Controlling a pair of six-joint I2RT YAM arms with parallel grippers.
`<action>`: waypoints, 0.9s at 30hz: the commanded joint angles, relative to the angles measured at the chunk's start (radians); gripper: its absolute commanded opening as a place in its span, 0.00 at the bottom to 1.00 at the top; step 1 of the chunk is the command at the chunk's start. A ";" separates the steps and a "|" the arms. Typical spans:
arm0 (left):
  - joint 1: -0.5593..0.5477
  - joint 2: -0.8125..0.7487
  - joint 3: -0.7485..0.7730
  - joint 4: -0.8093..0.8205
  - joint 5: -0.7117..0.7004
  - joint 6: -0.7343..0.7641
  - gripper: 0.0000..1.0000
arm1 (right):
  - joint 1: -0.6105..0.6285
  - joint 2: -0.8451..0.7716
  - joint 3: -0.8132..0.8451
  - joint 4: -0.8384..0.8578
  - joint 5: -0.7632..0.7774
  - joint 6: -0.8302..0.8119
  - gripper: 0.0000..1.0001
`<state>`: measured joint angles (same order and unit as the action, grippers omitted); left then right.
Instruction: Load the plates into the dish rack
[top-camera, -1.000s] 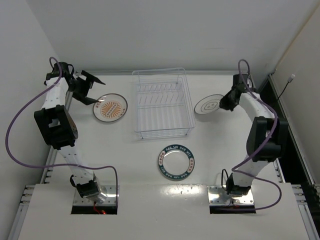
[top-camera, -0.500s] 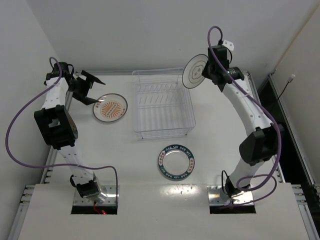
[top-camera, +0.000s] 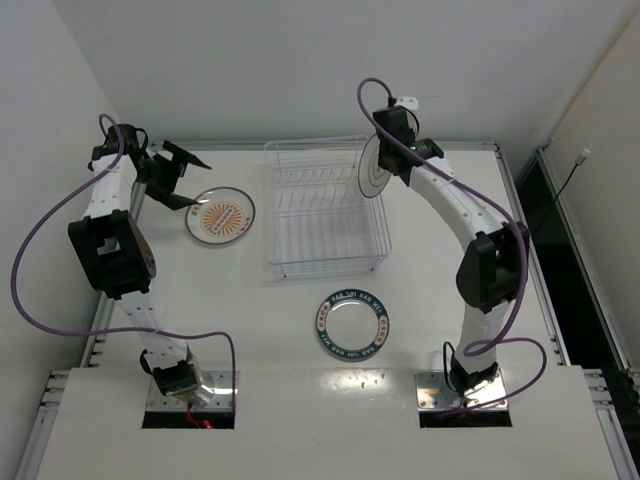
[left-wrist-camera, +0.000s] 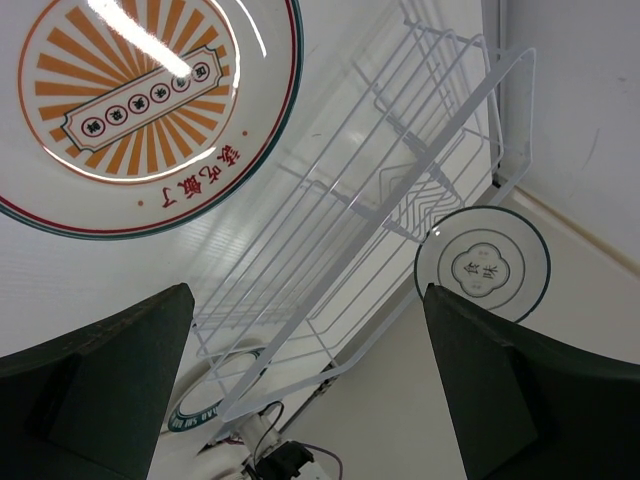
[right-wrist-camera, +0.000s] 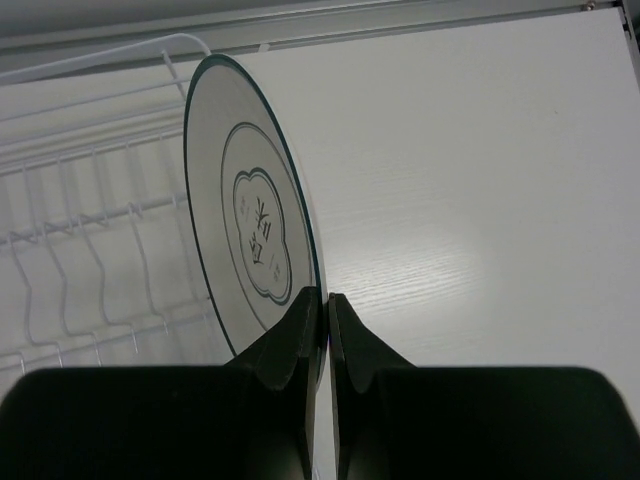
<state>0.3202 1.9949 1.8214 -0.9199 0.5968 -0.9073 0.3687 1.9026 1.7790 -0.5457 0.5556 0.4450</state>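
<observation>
My right gripper (top-camera: 384, 168) (right-wrist-camera: 323, 300) is shut on the rim of the white plate with a thin dark ring (top-camera: 372, 168) (right-wrist-camera: 250, 220). The plate stands on edge in the air over the right rear part of the dish rack (top-camera: 328, 268) (right-wrist-camera: 80, 250). The same plate (left-wrist-camera: 482, 265) also shows beyond the rack (left-wrist-camera: 400, 200) in the left wrist view. The orange sunburst plate (top-camera: 220, 215) (left-wrist-camera: 140, 100) lies flat on the table left of the rack. Just left of it hovers my left gripper (top-camera: 200, 187) (left-wrist-camera: 308, 290), open and holding nothing. The blue-green rimmed plate (top-camera: 352, 323) (left-wrist-camera: 199, 416) lies flat in front of the rack.
Walls close in the table at the back and on the left, and a raised metal edge (top-camera: 440, 145) runs along the back. The rack holds no dishes. Purple cables loop off both arms.
The right arm lifted the white plate from the table right of the rack, swung it left and turned it on edge over the rack. The left arm stayed still.
</observation>
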 joint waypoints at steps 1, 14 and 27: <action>0.002 -0.039 -0.001 0.003 0.023 -0.013 1.00 | 0.019 0.018 0.023 0.112 0.052 -0.063 0.00; 0.002 -0.048 -0.001 0.003 0.023 -0.013 1.00 | 0.058 0.084 0.154 -0.005 0.014 -0.125 0.40; 0.002 -0.045 0.001 0.003 0.005 -0.013 1.00 | 0.003 -0.486 -0.289 -0.028 -0.052 -0.016 0.58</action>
<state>0.3202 1.9915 1.8126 -0.9199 0.5995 -0.9073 0.3939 1.5314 1.6005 -0.5907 0.5217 0.3775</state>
